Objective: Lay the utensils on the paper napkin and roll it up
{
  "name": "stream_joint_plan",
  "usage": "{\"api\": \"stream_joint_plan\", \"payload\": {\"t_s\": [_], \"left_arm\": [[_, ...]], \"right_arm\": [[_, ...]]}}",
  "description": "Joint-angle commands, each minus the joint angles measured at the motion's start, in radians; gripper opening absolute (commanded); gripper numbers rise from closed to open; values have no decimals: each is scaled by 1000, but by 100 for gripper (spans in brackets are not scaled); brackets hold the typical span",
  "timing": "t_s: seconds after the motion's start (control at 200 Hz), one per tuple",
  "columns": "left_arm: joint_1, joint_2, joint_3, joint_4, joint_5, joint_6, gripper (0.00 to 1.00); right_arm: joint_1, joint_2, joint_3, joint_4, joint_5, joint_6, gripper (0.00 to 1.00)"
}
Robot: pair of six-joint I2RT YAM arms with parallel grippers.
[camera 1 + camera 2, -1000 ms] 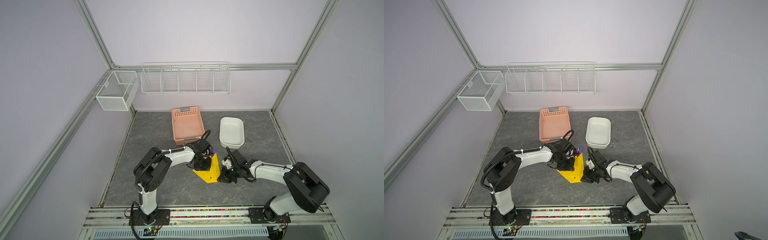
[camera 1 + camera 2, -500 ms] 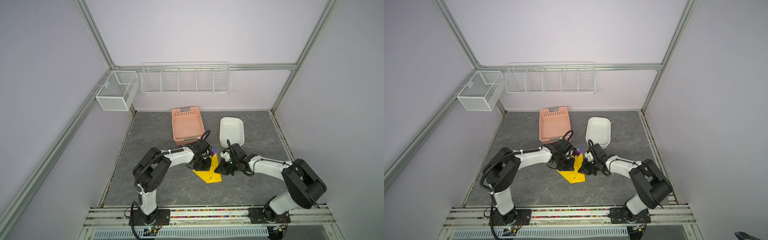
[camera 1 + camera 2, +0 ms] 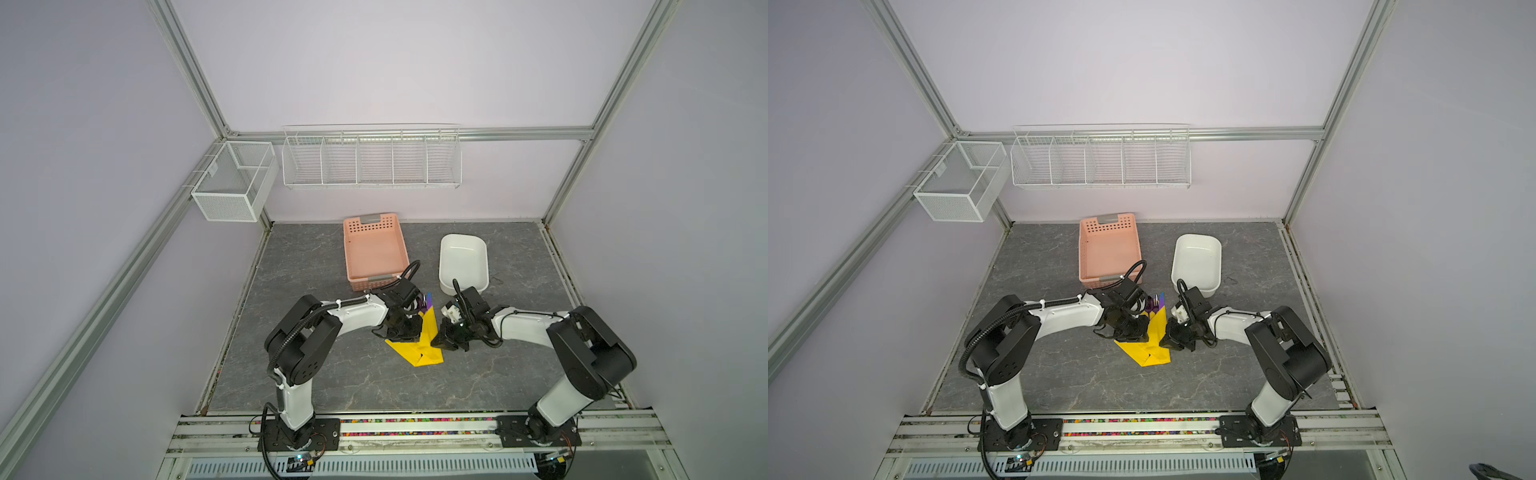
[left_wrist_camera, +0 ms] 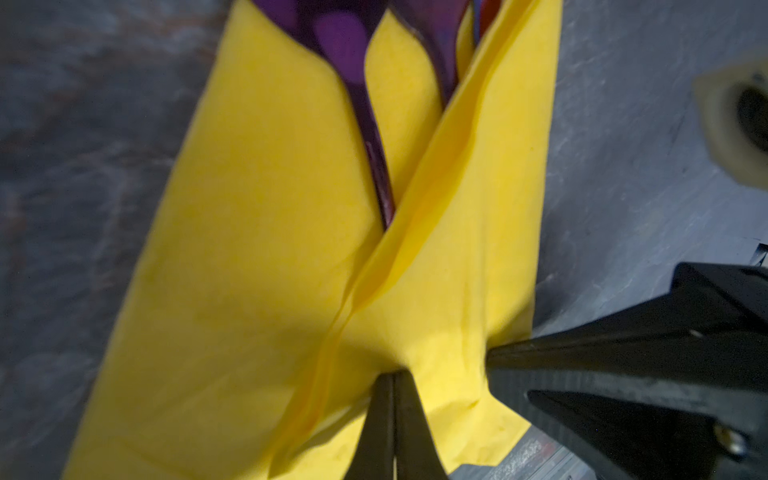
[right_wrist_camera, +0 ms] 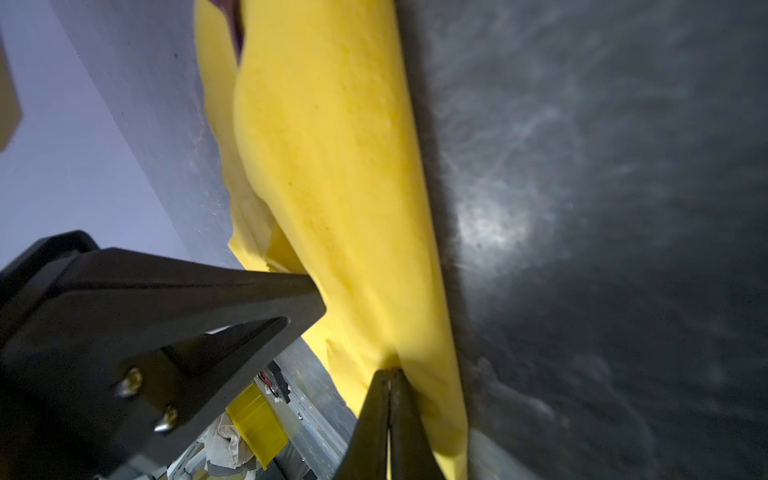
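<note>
The left claw (image 4: 392, 376) is closed, its 2 tips pressed together on a pucker of the paper napkin (image 4: 249, 249) where several creases in the yellow sheet run together. The right claw (image 5: 390, 372) is closed in the same way, nipping a small dimple in the paper near 1 end of the fold. The 2 claws sit just beside each other, and each wrist view shows the other claw's black finger close to its own tips. Between them the paper napkin is partly wrapped: 1 flap is folded over the utensils (image 4: 345, 54), so only their glossy purple heads and a stretch of dark neck poke out of the open end, and the handles are hidden under the paper. In both top views the left claw (image 3: 405, 332) stands at the left side of the paper napkin (image 3: 415, 353) and the right claw (image 3: 439, 343) at its right side, with the heads of the utensils (image 3: 1156, 309) pointing toward the back wall. The bundle lies on the grey bench (image 3: 332, 374) near its middle. Just behind the left arm's wrist stands a pink basket (image 3: 372, 283), with a white tub (image 3: 463, 286) to its right, apart from the paper. A wire rack (image 3: 370, 166) hangs on the back wall and a mesh box (image 3: 232, 187) on the left wall
</note>
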Motion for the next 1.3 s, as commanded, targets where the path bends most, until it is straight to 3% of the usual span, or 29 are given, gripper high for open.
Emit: {"api": "stream_joint_plan", "payload": {"t_s": [0.0,0.735,0.96,1.3], "left_arm": [[3,18,-39,-60,-55,0,0],[3,-21,-33,-101,-91,6,0],[4,-23,-39,-141,-139,17,0],[3,-14,-43,-127,-126,13,0]], "right_arm": [[-15,-34,19,-34,12,-21,8],[-77,51,37,-104,46,-100,7],[-78,48,37,-111,45,-105,7],[-40,-39,105,-143,31,-84,9]]}}
